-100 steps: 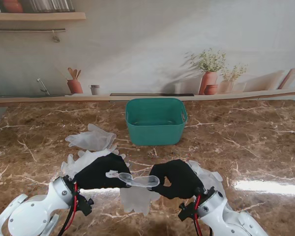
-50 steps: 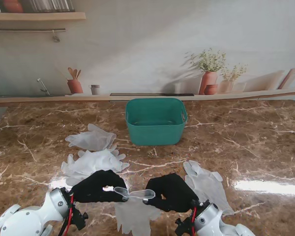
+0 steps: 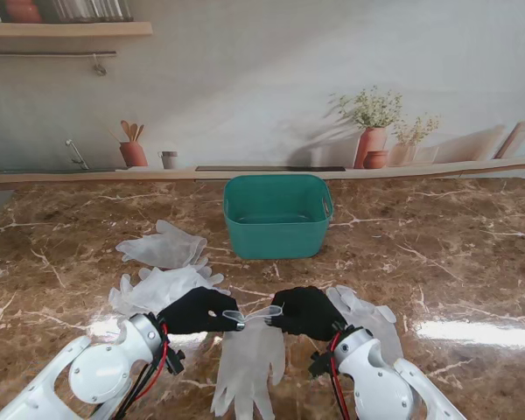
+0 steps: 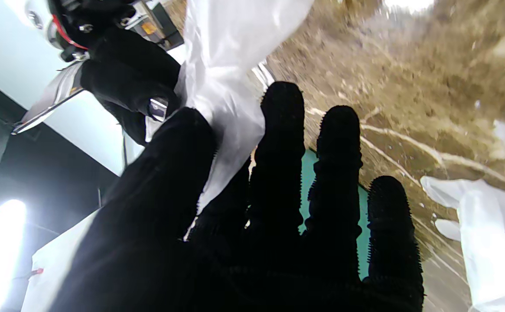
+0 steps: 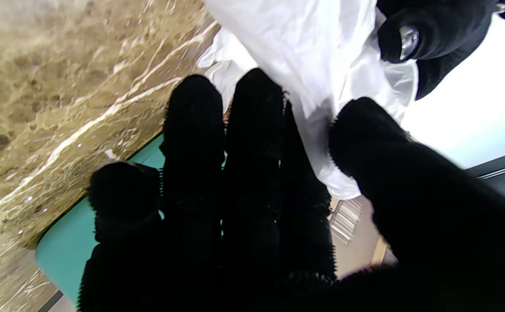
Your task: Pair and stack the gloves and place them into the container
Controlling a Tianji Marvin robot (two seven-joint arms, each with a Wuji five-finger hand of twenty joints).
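A: Container [image 3: 277,216] position?

B: Centre of the table [image 3: 455,254], far side. Two gloves left of it: one glove [image 3: 162,248] farther from me, another glove [image 3: 162,287] just nearer, edges overlapping.

A: The hands?

B: Left hand [image 3: 197,311] and right hand [image 3: 304,311] side by side, nearer to me than the container, each pinching the cuff of a hanging glove [image 3: 249,359] between them. A fourth glove [image 3: 367,319] lies right of the right hand.
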